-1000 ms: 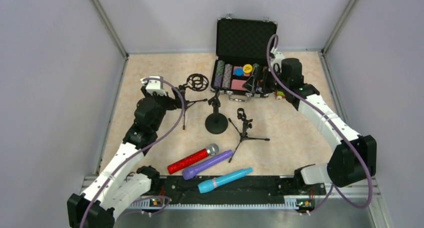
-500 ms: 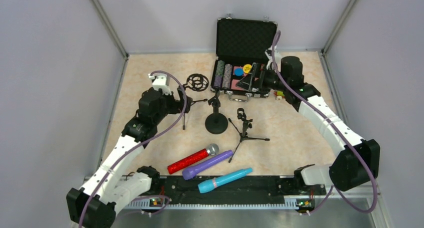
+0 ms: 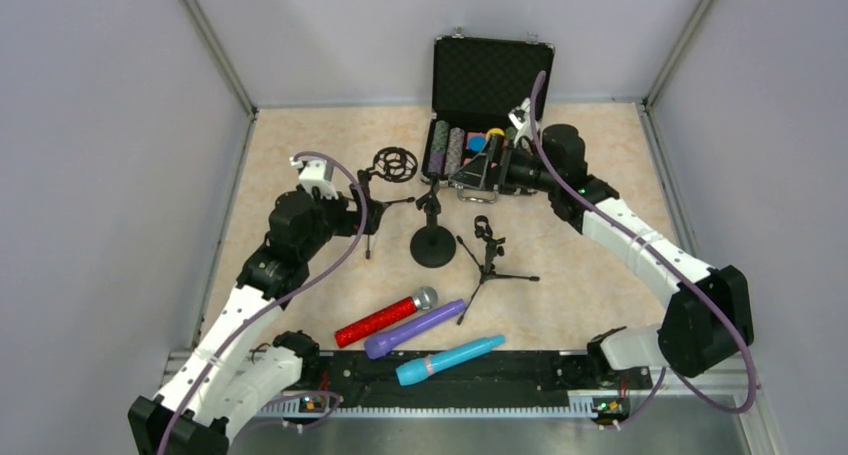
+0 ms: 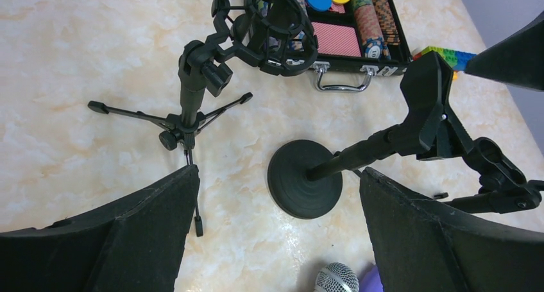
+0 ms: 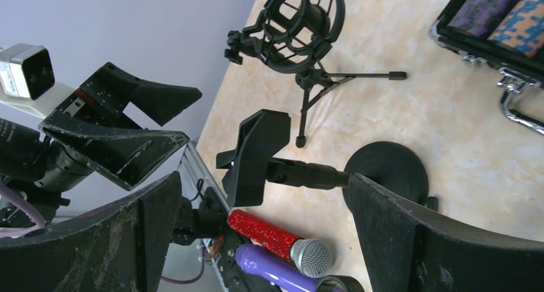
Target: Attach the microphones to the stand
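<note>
Two tools hover over the upper middle of the top view, each with its fingers spread wide and nothing between them. The left tool (image 3: 352,203) is beside the shock-mount tripod (image 4: 192,90). The right tool (image 3: 478,170) is in front of the open case (image 3: 490,75).

Three stands sit between and just below them: that tripod, the round-base stand (image 3: 433,247) with its clip tilted over, and a small clip tripod (image 3: 487,245). All look light and easy to tip, the round base least so.

Three microphones lie on the surface (image 3: 570,295) in the lower middle of the frame, well apart from both tools and below all the stands. The red microphone (image 3: 380,320) and the purple microphone (image 3: 412,329) lie side by side, close or touching, the red one's head to the upper right, the purple one's to the lower left. The turquoise microphone (image 3: 452,358) lies lowest, by the base rail.

They look like rigid, light sticks, probably smooth plastic. The round barrels could roll or twist in a pinch, though the glitter coat may give more grip. I would grip across mid-barrel, clear of the silver mesh head (image 4: 337,280), which may dent. That leaves the tail free to slide into a clip. The turquoise one has open room around it, while the red and purple pair crowd each other.
</note>
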Motion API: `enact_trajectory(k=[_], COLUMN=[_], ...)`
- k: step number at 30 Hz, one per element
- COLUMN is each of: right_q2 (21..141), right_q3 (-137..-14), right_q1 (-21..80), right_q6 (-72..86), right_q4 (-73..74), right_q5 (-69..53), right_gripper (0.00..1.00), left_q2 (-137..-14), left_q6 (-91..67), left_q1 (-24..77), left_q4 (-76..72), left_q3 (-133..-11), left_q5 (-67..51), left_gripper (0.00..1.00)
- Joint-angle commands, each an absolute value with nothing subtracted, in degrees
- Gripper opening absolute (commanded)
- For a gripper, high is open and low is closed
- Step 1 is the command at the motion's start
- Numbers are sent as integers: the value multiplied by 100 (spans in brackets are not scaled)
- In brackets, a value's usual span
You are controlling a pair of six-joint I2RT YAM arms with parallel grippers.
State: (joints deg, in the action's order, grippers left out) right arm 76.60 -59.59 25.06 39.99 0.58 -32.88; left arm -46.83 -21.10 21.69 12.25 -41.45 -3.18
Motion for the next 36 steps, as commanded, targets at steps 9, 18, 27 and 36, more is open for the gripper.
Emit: enact_trajectory(k=[9,18,27,36], right_q2=[8127,8430,8926,9415], right_q3=[-5906,-5857,-5831,-6108], right_q1=[2841,2852,2864,3108], right_q6=[4349,4410,4742,5069], right_q4=[-635,-771,-1458,-2097], right_q5=[-3606,-4021,-4553,-4810], right_gripper=[99,99,98,97], left_q2=[-4008,-3971,-4358,-4669], left_q6=[-2099,-1717,-1682,-1678], left_q1=[2177,2179,2171,2178], left_q4=[774,292,-328,-498], left_q3=[-3586,-3347,-3171,-3112], left_q5=[-377,-431,-575,-484], left_gripper=[99,99,99,99])
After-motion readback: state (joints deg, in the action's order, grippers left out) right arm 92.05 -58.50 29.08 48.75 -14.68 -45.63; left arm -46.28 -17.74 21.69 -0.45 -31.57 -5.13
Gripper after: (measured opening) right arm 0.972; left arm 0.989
